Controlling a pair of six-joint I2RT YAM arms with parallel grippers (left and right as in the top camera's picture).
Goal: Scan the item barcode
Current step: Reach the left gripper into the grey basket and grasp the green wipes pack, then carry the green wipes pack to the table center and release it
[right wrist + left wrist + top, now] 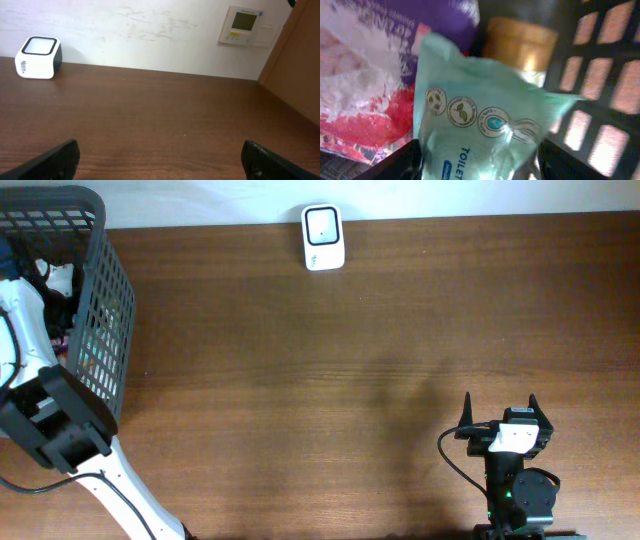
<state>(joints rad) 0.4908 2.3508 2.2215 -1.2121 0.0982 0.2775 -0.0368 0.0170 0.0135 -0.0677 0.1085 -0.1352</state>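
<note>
Overhead: mesh basket (pixel 105 310) sits upper left of frame with the left arm reaching down into it. White scanner (pixel 323 237) is at top centre on the table (pixel 300 380), at the back edge, well apart from the basket. Right gripper (pixel 505 430) is lower right, jaws spread wide. Right wrist view agrees: only bare wood between its fingers, scanner far off in that frame's upper left.

Left wrist: left gripper (pixel 480 162) is inside the basket, clenched on a mint-green pouch (pixel 480 115). Both fingers (pixel 405 162) press its sides at the bottom corners of frame. Pouch print reads "TOILET", with a row of round icons above. Purple-and-red packet (pixel 365 75) is left of the pouch, touching it. Bottle with a tan cap (pixel 520 42) is behind it. Basket wall fills the right of frame.
</note>
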